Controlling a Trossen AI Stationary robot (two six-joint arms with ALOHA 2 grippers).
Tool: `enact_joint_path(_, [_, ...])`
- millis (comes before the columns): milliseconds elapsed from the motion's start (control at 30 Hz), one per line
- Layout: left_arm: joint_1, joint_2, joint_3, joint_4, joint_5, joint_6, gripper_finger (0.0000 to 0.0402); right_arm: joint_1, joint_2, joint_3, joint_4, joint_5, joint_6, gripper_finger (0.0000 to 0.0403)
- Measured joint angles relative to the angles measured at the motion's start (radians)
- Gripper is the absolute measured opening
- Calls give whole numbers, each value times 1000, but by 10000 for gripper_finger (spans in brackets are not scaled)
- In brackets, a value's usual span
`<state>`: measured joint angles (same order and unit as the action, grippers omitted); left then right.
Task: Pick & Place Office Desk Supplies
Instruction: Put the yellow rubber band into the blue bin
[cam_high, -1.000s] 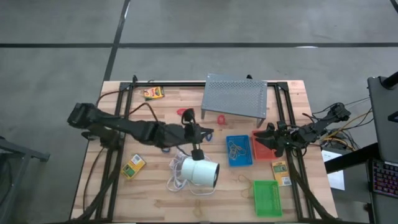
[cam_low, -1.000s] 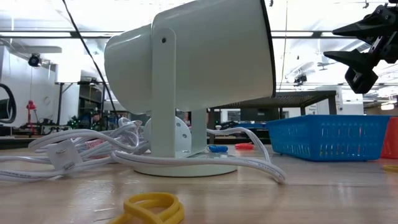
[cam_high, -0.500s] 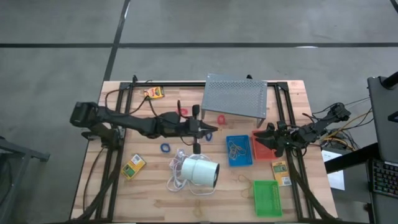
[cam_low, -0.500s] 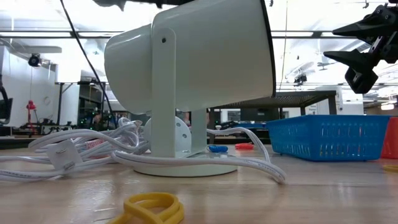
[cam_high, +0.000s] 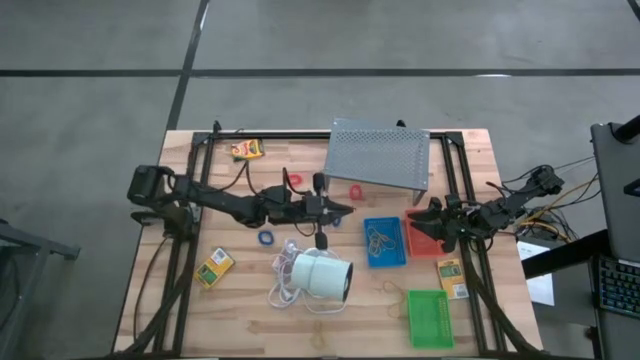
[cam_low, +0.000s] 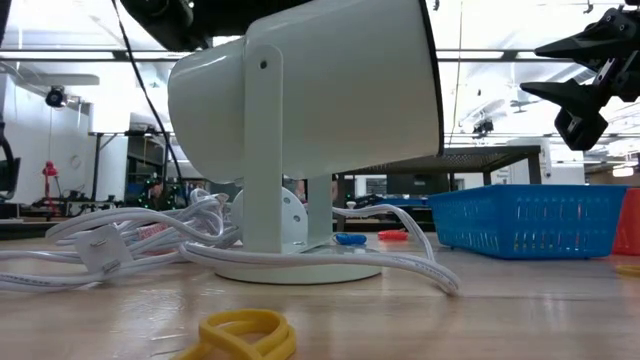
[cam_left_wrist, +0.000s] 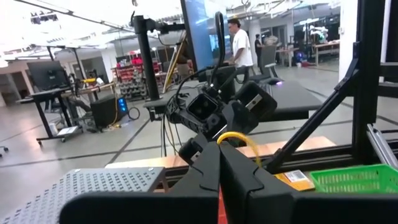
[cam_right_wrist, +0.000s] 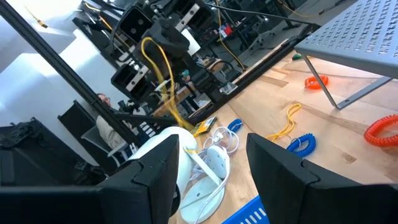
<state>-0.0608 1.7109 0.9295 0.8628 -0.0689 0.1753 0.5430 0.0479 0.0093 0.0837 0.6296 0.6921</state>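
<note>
While rubber bands (cam_high: 379, 239) lay in the blue tray (cam_high: 385, 242), the left claw (cam_high: 340, 207) carried a yellow band in pinched fingers, the right claw (cam_high: 425, 220) waited wide, and loops remained.

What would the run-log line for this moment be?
left gripper: shut on yellow band, above mid-table | right gripper: open, over red tray

- Three trays: blue (cam_high: 384, 242), red (cam_high: 424, 237), green (cam_high: 430, 319).
- Three boxes (cam_high: 247, 150), (cam_high: 214, 267), (cam_high: 452, 278).
- Two red loops (cam_high: 355, 190), (cam_high: 293, 180).
- Two blue loops (cam_high: 266, 238).
- One stand (cam_high: 378, 156).
- One cylinder (cam_high: 322, 277).
</note>
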Motion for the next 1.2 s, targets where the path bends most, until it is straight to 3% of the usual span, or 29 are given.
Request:
enact_joint_path(300, [0,69,0,94,3,0,3,0,0,0,0,0,0,185])
enact_joint_path(900, [2,106,24,104,62,8,3,0,0,0,0,0,0,185])
enact_joint_path(1200, [3,220,126,105,63,-8,3,0,0,0,0,0,0,185])
